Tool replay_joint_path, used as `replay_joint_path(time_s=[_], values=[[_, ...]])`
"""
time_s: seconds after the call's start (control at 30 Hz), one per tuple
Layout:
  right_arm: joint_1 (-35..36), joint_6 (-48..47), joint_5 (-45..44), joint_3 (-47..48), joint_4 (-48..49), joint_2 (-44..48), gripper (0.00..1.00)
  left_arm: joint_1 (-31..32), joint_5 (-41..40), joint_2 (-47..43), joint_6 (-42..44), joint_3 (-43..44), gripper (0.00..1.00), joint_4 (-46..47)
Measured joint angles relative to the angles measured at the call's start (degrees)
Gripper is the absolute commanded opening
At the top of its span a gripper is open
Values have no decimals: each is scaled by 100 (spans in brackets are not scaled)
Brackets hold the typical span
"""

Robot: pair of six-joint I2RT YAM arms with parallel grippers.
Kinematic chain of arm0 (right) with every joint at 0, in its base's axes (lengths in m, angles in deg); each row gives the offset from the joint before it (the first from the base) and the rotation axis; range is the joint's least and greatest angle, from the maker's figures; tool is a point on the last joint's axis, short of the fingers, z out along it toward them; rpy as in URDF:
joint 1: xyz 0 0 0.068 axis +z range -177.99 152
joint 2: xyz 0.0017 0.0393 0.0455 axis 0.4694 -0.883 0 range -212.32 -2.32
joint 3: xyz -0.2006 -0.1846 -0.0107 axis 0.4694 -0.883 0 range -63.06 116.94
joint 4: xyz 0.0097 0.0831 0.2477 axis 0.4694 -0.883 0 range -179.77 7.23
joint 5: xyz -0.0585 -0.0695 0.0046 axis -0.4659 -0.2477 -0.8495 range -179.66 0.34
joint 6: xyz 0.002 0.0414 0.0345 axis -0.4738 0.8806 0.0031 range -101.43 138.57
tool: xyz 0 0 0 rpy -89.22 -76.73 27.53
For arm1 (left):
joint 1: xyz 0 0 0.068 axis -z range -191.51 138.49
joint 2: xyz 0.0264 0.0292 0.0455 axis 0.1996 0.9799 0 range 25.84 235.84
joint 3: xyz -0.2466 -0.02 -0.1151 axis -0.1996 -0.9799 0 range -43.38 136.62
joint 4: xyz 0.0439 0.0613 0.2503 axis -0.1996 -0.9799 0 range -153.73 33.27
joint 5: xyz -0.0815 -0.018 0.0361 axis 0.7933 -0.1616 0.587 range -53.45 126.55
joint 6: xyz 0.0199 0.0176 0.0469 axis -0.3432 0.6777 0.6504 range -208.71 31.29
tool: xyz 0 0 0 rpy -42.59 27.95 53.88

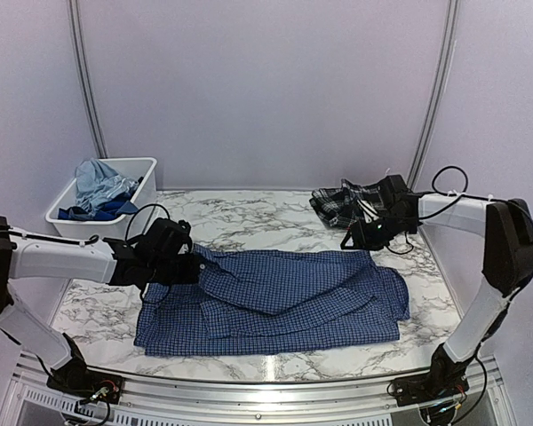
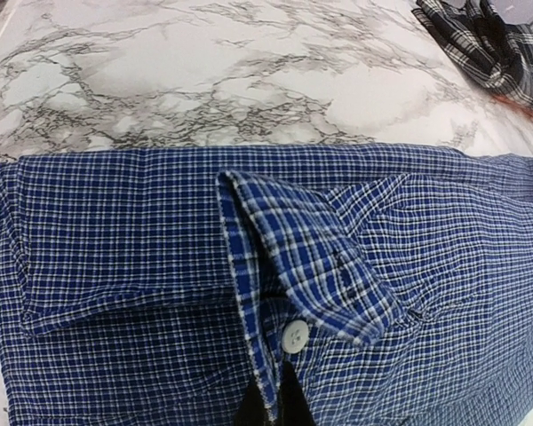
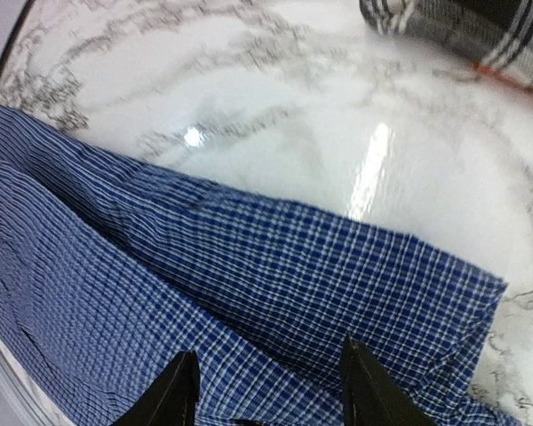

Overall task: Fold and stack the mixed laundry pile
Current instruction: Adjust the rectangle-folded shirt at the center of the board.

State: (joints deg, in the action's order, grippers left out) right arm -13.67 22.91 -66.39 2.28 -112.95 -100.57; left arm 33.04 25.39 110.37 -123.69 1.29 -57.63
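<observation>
The navy small-check button shirt (image 1: pixel 275 302) lies spread across the middle of the marble table, collar to the left. My left gripper (image 1: pixel 191 266) is shut on the shirt's button edge just below the collar (image 2: pixel 320 266), beside a white button (image 2: pixel 294 335). My right gripper (image 1: pixel 355 238) hovers open over the shirt's far right corner (image 3: pixel 409 275), with nothing between its fingers (image 3: pixel 360 382). The black-and-white plaid piece (image 1: pixel 342 202) sits bunched at the back right. A light blue garment (image 1: pixel 102 184) and a royal blue one (image 1: pixel 107 211) lie in the bin.
A white plastic bin (image 1: pixel 71 222) stands at the back left, on the marble. Bare marble table (image 1: pixel 249 217) lies behind the shirt. Cables hang around the right arm (image 1: pixel 506 240). Pale walls close in the back and sides.
</observation>
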Motion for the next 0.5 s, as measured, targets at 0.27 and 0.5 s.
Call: replay_joint_path(time_s=[0.27, 0.5], values=[[90, 15, 129, 402, -280, 907, 51, -11, -501, 90, 72, 234, 81, -717], [896, 468, 208, 136, -267, 1110, 50, -11, -577, -243, 933, 1084, 75, -1117]])
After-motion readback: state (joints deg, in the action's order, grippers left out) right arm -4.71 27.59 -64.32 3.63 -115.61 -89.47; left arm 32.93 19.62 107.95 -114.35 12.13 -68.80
